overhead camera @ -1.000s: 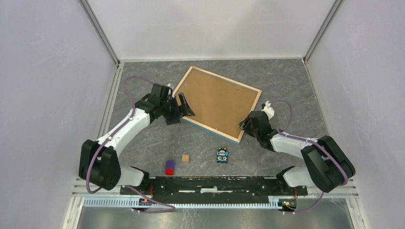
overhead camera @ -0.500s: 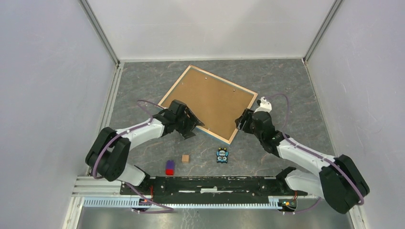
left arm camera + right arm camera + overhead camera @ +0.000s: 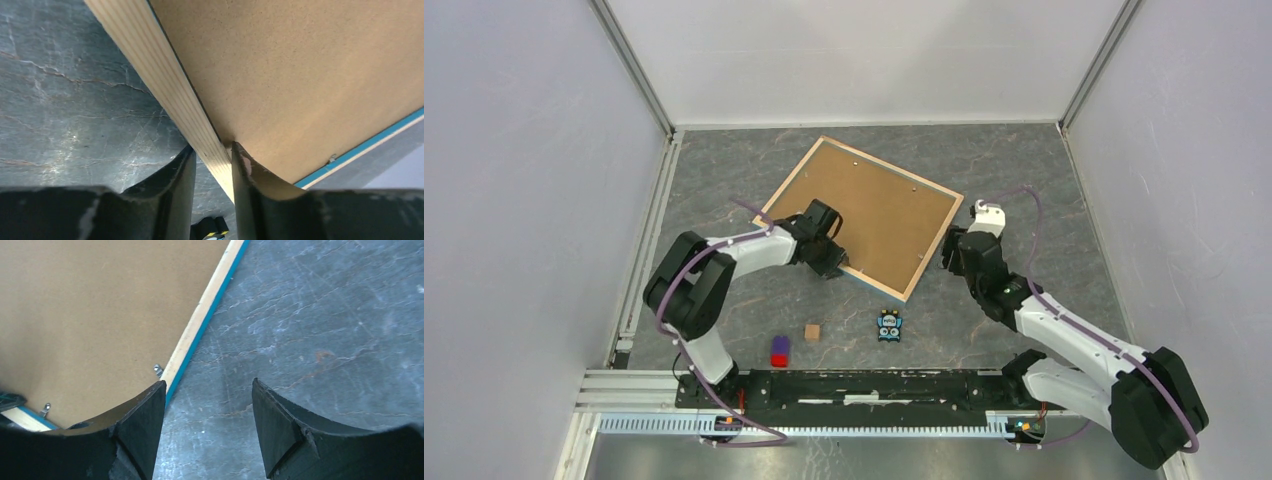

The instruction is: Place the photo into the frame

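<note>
Left fingers [image 3: 250,200] sit either side of the near-left rim of the frame [image 3: 151,55]; whether they pinch it you cannot tell. Right fingers [image 3: 140,440] stand apart, empty, by its near-right edge. It lies face down on the table [image 3: 1044,180], backing board [image 3: 874,215] in place, photo unseen. Likely step: securing the frame. Next, you need an even grip on both rims.

Overhead view looks down; both wrist views closely share the frame [image 3: 170,85].

The frame [image 3: 894,166] lies back up toward 12 o'clock. It has a pale wood rim and a blue edge, with a brown board [image 3: 869,215] filling it. It is turned diamond-wise, with one corner at 5 o'clock.
</note>
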Tool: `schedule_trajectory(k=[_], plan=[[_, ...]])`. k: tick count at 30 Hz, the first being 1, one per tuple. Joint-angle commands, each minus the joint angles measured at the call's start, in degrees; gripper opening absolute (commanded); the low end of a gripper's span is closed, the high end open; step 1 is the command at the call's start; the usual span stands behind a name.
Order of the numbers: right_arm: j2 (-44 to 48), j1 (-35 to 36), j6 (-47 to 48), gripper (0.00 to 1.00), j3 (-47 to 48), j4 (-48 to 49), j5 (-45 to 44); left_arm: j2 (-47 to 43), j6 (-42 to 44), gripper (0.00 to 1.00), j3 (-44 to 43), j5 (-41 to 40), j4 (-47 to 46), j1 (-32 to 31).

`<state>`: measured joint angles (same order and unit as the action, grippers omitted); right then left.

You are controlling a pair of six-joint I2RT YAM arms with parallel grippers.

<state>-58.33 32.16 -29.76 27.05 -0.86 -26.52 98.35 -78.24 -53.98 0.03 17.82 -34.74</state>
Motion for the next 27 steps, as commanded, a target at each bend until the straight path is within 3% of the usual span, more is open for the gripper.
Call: schedule_trajectory(k=[1, 6, 14, 17, 21, 27], plan=[[-0.6, -1.3, 4.2, 0.68, 5.2, -1.6, -4.6, 5.6, 9.3, 0.36, -6.5, -3.9, 12.2, 0.1], [-2.5, -3.2, 7.5, 0.68, 11.0, -2.2, -4.7, 8.8, 22.8, 0.09, -10.4, -4.2, 19.9, 2.6], [-13.1, -7.9, 9.4, 0.75, 22.3, 3.0, 3.3, 6.6, 42.0, 0.07, -12.9, -7.4, 26.1, 10.1], [-19.4, -7.8, 10.6, 0.76, 26.2, 2.3, 5.8, 7.0, 44.1, 0.07, -15.2, -6.5, 27.2, 12.4], [-24.4, -7.9, 13.6, 0.78, 22.9, 6.2, 8.6, 10.2, 47.3, 0.06, -22.4, -5.7, 30.3, 15.2], [-29.0, -7.9, 13.9, 0.78, 22.1, -0.4, 8.5, 15.5, 50.3, 0.02, -31.2, -10.0, 34.2, 17.0]])
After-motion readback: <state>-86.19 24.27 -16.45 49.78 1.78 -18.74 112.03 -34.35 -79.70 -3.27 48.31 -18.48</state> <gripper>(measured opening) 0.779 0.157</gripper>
